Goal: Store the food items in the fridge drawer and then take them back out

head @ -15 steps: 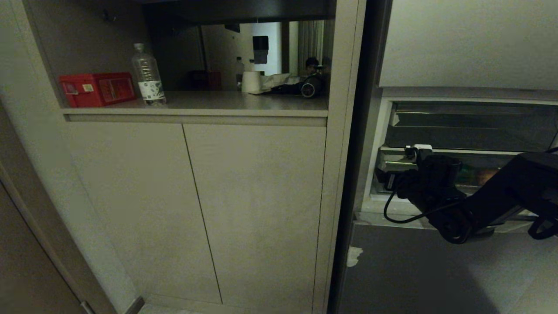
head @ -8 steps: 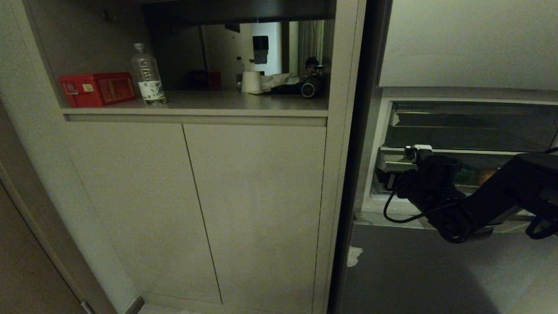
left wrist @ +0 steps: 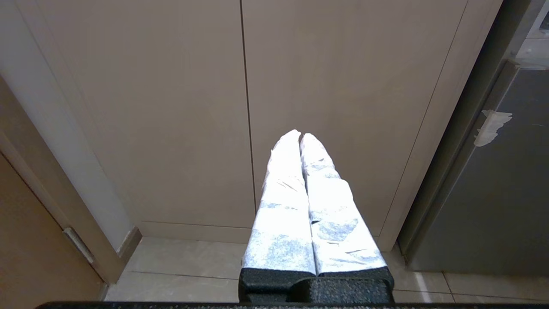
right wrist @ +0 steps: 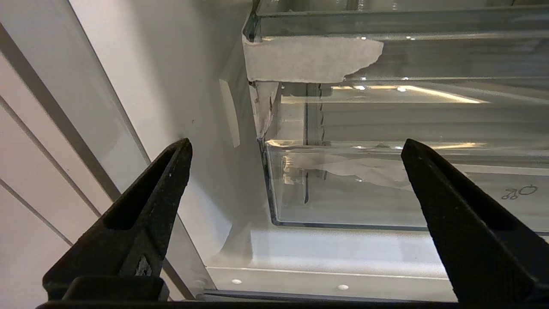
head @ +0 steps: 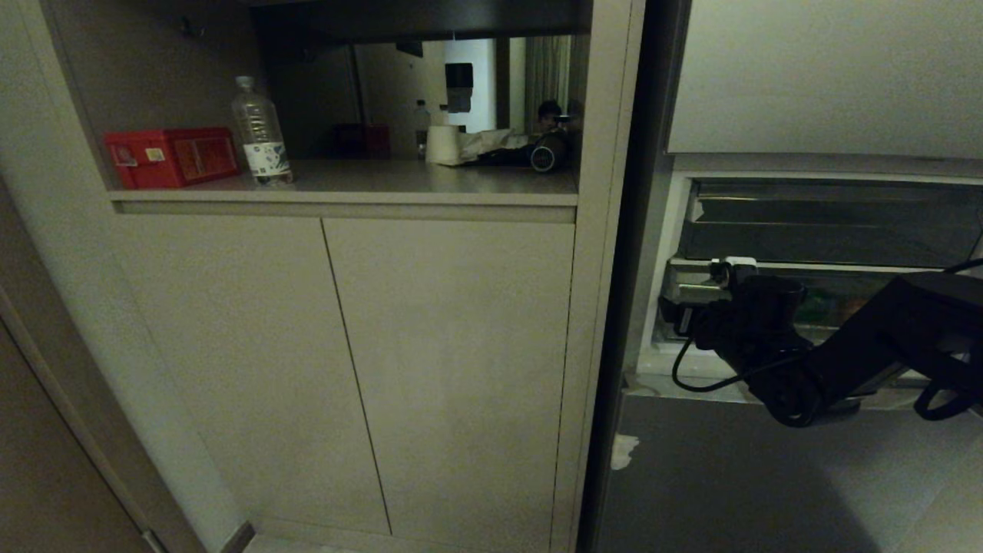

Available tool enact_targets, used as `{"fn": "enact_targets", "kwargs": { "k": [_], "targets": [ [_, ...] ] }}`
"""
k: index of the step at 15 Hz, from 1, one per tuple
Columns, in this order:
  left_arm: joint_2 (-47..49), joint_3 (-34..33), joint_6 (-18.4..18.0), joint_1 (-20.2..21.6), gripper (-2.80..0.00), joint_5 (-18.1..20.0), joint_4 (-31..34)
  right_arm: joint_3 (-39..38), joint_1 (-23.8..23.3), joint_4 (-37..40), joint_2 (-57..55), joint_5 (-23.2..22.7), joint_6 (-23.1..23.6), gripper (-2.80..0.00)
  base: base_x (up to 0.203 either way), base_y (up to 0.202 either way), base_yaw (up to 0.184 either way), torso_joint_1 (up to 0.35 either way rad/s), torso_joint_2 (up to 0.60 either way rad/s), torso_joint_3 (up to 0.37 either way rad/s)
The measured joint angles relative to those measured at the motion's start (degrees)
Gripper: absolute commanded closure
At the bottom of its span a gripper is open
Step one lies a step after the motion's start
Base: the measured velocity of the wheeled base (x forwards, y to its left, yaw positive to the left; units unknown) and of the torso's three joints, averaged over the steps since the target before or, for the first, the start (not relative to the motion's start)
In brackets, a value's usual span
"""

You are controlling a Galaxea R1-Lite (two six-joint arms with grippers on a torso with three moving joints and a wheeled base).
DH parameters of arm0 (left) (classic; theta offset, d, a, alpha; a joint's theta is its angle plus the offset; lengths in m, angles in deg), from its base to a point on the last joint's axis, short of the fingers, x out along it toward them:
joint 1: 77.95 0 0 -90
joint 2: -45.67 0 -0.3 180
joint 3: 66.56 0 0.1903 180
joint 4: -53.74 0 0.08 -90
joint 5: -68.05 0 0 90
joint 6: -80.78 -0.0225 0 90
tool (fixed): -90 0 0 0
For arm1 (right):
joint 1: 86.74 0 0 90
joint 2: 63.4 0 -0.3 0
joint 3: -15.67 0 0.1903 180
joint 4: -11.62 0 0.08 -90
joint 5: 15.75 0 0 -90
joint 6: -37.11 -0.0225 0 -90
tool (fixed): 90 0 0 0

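Fridge drawer (right wrist: 386,189) of clear, glossy plastic, white tape (right wrist: 309,58) torn at the corner of the bin above, fills the right wrist view between the right gripper (right wrist: 296,148) (black textured fingers wide apart, holding nothing). Head view shows only its dim front, low on the right. Left gripper (left wrist: 300,137), white-wrapped fingers pressed together, faces smooth beige cabinet doors (left wrist: 240,86).

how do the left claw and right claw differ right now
The left claw is shut, fingers pressed together; the right claw stands wide open. The left claw's fingers are wrapped in white; the right claw's fingers are bare black. The left claw points at closed cabinet doors; the right claw faces the clear fridge drawer. Neither holds anything.
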State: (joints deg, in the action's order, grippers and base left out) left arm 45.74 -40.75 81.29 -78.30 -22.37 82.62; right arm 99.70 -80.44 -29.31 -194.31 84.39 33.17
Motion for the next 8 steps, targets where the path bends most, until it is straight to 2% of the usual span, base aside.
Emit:
{"fn": "enact_targets", "kwargs": {
  "k": [8],
  "targets": [
    [0.00,0.00,0.00,0.00,0.00,0.00,0.00,1.15,0.00,-0.02,-0.87,1.04,0.02,-2.80,0.000,0.000,0.000,0.000,0.00,0.000]
  ]
}}
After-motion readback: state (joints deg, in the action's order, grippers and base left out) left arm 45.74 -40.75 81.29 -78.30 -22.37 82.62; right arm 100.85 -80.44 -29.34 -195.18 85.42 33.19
